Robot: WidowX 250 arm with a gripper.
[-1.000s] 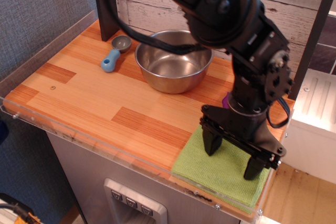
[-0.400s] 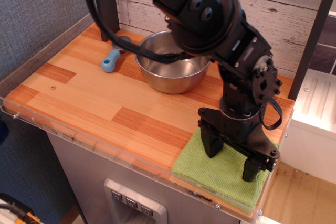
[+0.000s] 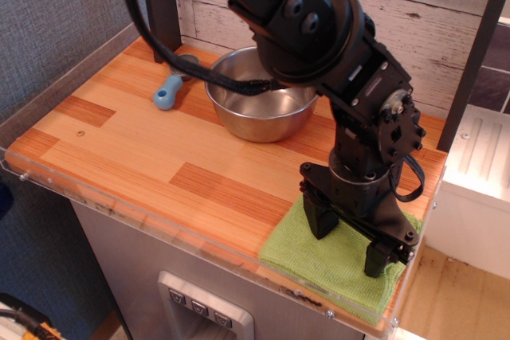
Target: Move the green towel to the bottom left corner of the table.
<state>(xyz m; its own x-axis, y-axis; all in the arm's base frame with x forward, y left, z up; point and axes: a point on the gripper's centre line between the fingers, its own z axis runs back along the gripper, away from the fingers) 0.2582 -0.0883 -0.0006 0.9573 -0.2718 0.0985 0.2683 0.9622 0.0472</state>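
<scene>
The lime-green towel lies flat at the near right corner of the wooden table, its right edge close to the clear acrylic rim. My black gripper points straight down over the towel, jaws wide open. The left finger rests on the towel's left part and the right finger on its right part. Both fingertips touch or nearly touch the cloth. The towel's middle is partly hidden behind the gripper.
A steel bowl stands at the back centre, partly behind my arm. A blue-handled scoop lies to its left. A dark post rises at the back left. A white cabinet stands past the right edge.
My arm has swung lower and slightly left over the towel. The open fingers have come down onto the cloth. The towel has not moved.
</scene>
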